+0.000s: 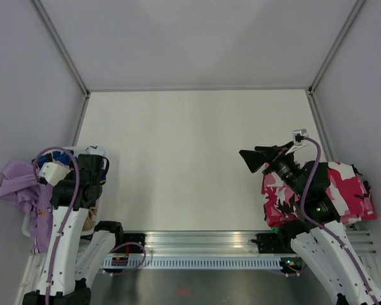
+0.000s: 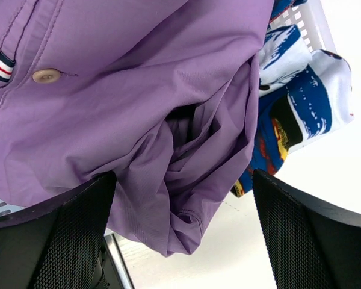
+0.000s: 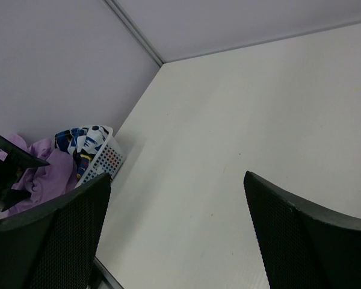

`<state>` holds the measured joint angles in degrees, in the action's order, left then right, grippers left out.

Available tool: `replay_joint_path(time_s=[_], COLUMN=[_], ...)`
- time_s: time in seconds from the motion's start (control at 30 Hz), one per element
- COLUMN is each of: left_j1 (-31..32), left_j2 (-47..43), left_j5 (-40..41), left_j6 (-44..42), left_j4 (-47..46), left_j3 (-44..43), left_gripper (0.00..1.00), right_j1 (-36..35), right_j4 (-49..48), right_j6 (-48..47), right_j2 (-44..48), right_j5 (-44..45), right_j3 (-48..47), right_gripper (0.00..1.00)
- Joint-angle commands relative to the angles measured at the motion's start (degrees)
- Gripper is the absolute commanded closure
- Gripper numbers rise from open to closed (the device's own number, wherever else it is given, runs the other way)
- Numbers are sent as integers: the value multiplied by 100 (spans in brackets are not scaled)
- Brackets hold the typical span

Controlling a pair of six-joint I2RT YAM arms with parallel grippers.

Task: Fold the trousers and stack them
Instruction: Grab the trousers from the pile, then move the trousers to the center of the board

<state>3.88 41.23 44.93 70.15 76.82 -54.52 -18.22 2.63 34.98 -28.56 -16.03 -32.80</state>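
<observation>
Lilac trousers (image 1: 16, 181) are lying bunched over a white basket (image 3: 108, 158) at the left edge of the table (image 1: 190, 127), next to blue-and-white clothing (image 2: 301, 90). The left gripper (image 2: 183, 177) is hanging right over the purple cloth with its jaws spread wide, clamping nothing. The right gripper (image 1: 257, 159) is hovering above bare tabletop, jaws likewise wide apart and holding nothing, with a pink camouflage garment (image 1: 346, 190) lying under its arm.

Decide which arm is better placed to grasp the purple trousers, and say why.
Left. The left pincer, open, hangs just over the trousers by the basket; the right pincer, also open, is across the table beside the camouflage garment.
</observation>
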Motion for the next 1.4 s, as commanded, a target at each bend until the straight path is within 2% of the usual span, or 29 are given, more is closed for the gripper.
replay_joint_path(time_s=[0.0, 0.23, 0.27, 0.33, 0.37, 0.4, 0.43, 0.47, 0.5, 0.53, 0.6, 0.63, 0.67, 0.77, 0.87, 0.9, 0.97, 1.0, 1.03, 1.07, 1.1, 1.17, 1.2, 1.27, 1.3, 1.37], left_j1=[-28, -28, -28, -28, -28, -28, -28, -28, -28, -28, -28, -28, -28, -28, -28, -19, 16, 103, 296, 1063, 1567, 2734, 2871, 2978, 2987, 3005], left_j2=[8, 122, 122, 113, 130, 131, 131, 122, 122, 87, 25, -53, -89, 24, 742, 998, 1865, 2184, 2509, 2834, 3473, 4118, 4773, 5305, 5647, 5878], left_j5=[8, -476, -493, -485, -467, -380, -319, -248, -134, -81, -45, -176, -325, -1326, -2503, -3316, -4338, -5222, -5370, -5250, -4474, -3879, -3947, -4114, -4184, -4237], left_j6=[332, 543, 552, 517, 509, 482, 465, 447, 412, 299, -560, -1025, -1917, -3047, -3550, -3604, -3631, -3596, -3587, -3935, -4252, -5025, -5037, -4784, -4704, -4441], left_j4=[282, 0, -35, -132, -132, -123, -97, -44, 17, -17, -315, -934, -1288, -2660, -3616, -3830, -4460, -4630, -4771, -4877, -4913, -5018, -4966, -4896, -4991, -5167], left_j3=[117, 548, 565, 592, 566, 487, 408, 329, 76, -83, -582, -769, -927, -1639, -2805, -3044, -3815, -4107, -4423, -5166, -5522, -6556, -6876, -7430, -7450, -7206], left_gripper=[0, 2, 14, 28, 47, 59, 81, 92, 98, 98, 98, 98, 98, 98, 98, 98, 98, 98, 98, 98, 98, 98, 98, 98, 98, 98], right_j1=[-15, -24, -24, -15, -15, -15, -15, -15, -15, -15, -15, -15, -15, -15, -15, -24, -15, -15, -15, -24, -15, -15, -15, -15, -15, -15], right_j4=[-96, 114, 158, 176, 150, 150, 141, 141, 150, 150, 132, 115, 62, -104, -219, -219, -211, -219, -176, -45, 35, 341, 465, 913, 1054, 1379], right_j6=[158, 44, 26, 26, 52, 61, 70, 61, 53, 35, 44, 44, 44, 88, 140, 158, 219, 228, 220, 220, 220, 211, 228, 307, 342, 369], right_j2=[78, 61, 78, 131, 140, 157, 166, 166, 157, 149, 131, 96, 78, -79, -334, -413, -659, -799, -853, -897, -932, -976, -924, -819, -688, -520], right_j5=[56, 74, 100, 144, 162, 179, 188, 188, 188, 188, 188, 188, 188, 179, 153, 162, 284, 320, 372, 434, 634, 907, 1370, 1969, 2529, 2946], right_j3=[-113, -280, -289, -262, -236, -219, -210, -218, -236, -245, -262, -262, -271, -297, -376, -411, -508, -543, -605, -631, -649, -702, -728, -781, -798, -833], right_gripper=[2, 2, 2, 2, 2, 2, 2, 2, 2, 2, 2, 2, 2, 2, 2, 2, 2, 2, 2, 2, 2, 2, 2, 2, 2, 2])
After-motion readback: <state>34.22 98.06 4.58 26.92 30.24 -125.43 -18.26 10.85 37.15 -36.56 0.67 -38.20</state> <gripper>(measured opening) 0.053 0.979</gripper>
